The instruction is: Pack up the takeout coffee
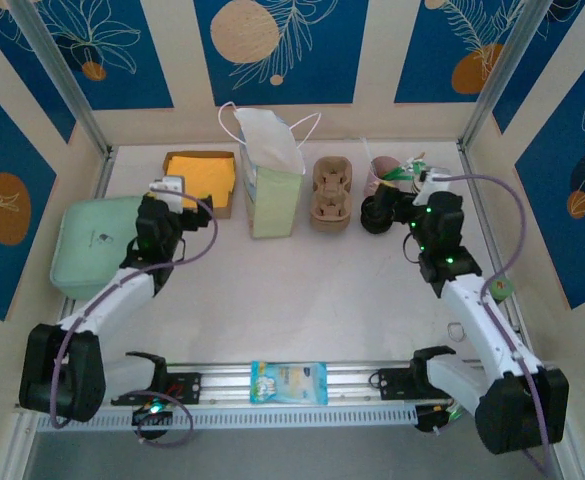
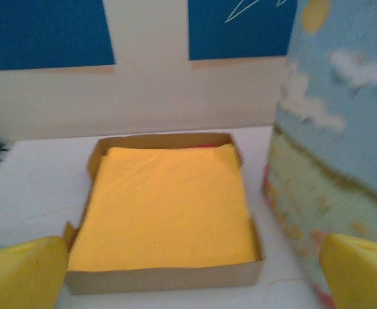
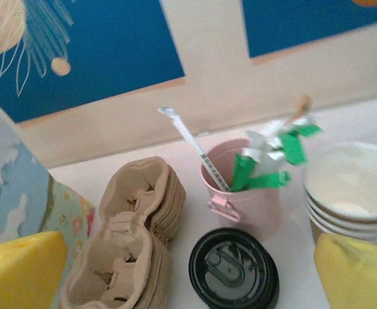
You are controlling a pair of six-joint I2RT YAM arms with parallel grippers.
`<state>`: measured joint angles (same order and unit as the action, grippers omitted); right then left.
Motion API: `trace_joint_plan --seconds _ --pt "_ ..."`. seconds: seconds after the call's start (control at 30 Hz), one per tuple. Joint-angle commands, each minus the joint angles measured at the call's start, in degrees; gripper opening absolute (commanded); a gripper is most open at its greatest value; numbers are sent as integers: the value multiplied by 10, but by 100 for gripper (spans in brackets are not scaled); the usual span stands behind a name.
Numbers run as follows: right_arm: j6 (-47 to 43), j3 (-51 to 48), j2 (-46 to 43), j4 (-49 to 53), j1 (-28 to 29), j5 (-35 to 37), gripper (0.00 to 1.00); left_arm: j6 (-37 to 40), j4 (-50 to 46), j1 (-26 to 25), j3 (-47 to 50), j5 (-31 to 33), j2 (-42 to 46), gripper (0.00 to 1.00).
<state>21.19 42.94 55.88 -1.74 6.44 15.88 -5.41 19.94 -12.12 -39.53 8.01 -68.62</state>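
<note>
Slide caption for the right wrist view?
Open right gripper facing the stack of black coffee cup lids, beside pulp carriers and pink utensil cup.

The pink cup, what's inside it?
The pink cup holds green-and-white packets, a clear-wrapped stick and a wooden tip. Their lower ends and the cup's bottom are hidden by its wall.

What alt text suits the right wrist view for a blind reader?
A stack of round black plastic takeout cup lids sits low centre, ahead of the open right gripper. Around it stand a pink cup of utensils, stacked brown pulp cup carriers and stacked cream-rimmed paper cups.
</note>
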Motion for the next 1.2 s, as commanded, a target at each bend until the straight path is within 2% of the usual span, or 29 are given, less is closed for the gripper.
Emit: trace_joint_plan --seconds 0.0,0.03,0.07,0.13,0.2,0.27,0.33,0.47,0.53,0.67,0.83,0.97,1.03,1.17 --pt "113 16 -18 169 -16 -50 99 -109 -154 -4 -52 -111 11 100" --pt "109 20 -28 175 -17 -59 99 -114 -161 -4 -56 -154 15 100" --pt "110 23 -40 183 -17 -61 99 -129 -167 -5 -59 -170 20 100" --pt "148 32 -59 209 -34 -60 99 -161 -200 -7 -69 -170 27 100" --pt "162 52 -60 228 -81 -161 99 -165 -245 -18 -86 -172 32 100" --pt "164 104 -33 295 -106 -198 99 -160 -274 -45 -92 -155 41 100" --pt "153 156 -6 364 -107 -175 99 -158 -284 -83 -85 -122 52 100" --pt "148 229 33 441 -116 -139 99 -153 -317 -146 -78 -68 77 100" --pt "149 257 58 461 -135 -148 100 -152 -321 -177 -69 -50 91 100" --pt "156 309 123 488 -171 -161 95 -157 -295 -223 -41 -77 91 100" --pt "161 361 202 499 -192 -163 85 -190 -235 -276 -13 -87 36 99" --pt "158 401 251 504 -195 -130 79 -210 -174 -293 0 -95 3 98" --pt "156 420 276 509 -197 -115 73 -211 -157 -295 -1 -100 -12 97" --pt "151 467 332 528 -195 -103 68 -201 -136 -295 -4 -104 -45 96"
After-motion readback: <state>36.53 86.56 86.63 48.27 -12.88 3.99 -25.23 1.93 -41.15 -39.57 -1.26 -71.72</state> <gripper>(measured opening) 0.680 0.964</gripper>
